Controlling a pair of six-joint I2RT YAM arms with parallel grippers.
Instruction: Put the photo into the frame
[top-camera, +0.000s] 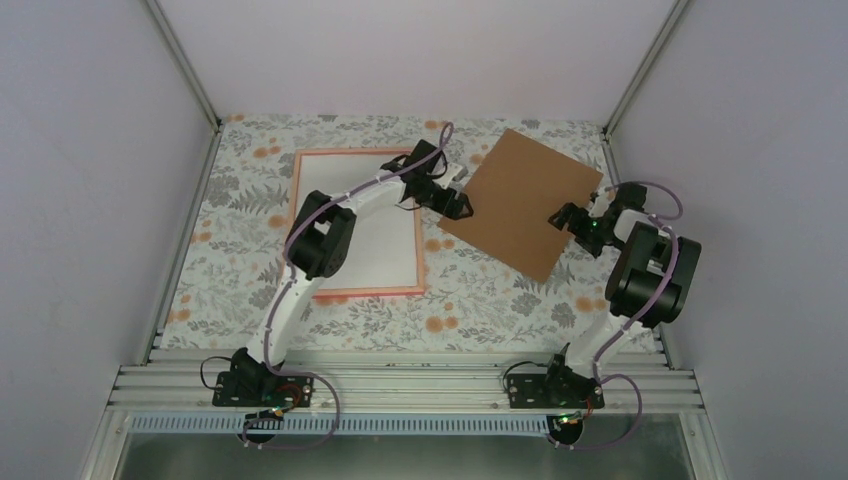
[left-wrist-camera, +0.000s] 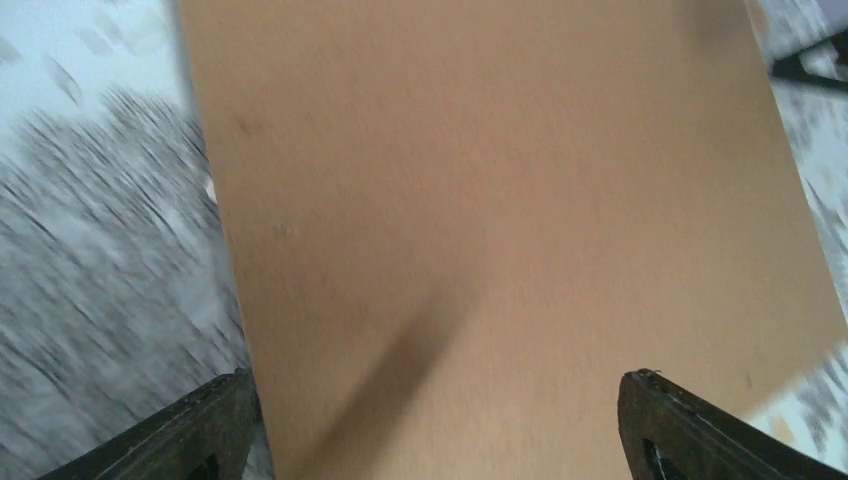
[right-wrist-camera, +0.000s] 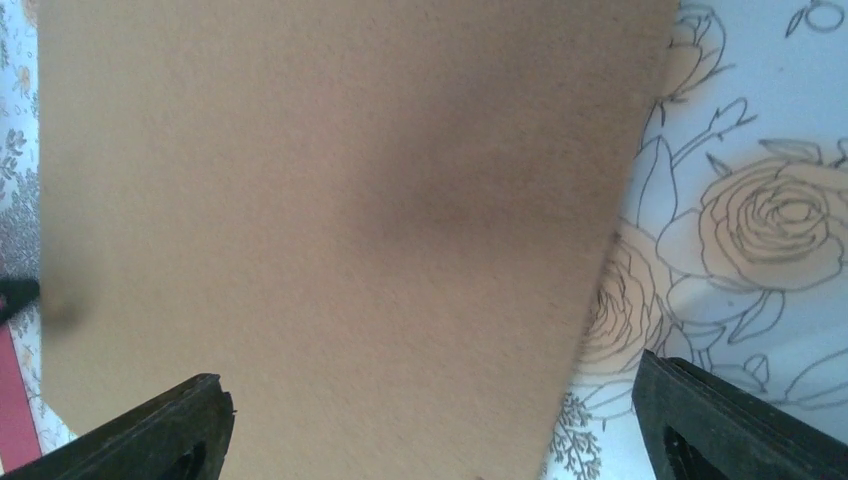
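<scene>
Frame (top-camera: 372, 292): pink, thin-railed, flat on the table at 10 o'clock from table centre, long side running away from the bases.
White sheet (top-camera: 385, 240): fills the frame; cannot tell whether it is the print's plain reverse.
Left gripper (top-camera: 460, 205) (left-wrist-camera: 435, 380): jaws spread wide, over the 9 o'clock corner of the backing board; contact cannot be told.
Right gripper (top-camera: 562, 218) (right-wrist-camera: 430, 375): jaws likewise spread wide, at the board's 4 o'clock edge, gripping nothing.
Backing board (top-camera: 520, 195) (left-wrist-camera: 500, 200) (right-wrist-camera: 340, 200): plain brown, skewed, at 2 to 3 o'clock from table centre, just beside the frame and apart from it.
Table (top-camera: 470, 300): pale cloth printed with grey leaves and orange blooms.
Room: plain pale walls on three sides, aluminium posts in the far corners, ribbed metal rail at 6 o'clock carrying both bases.
</scene>
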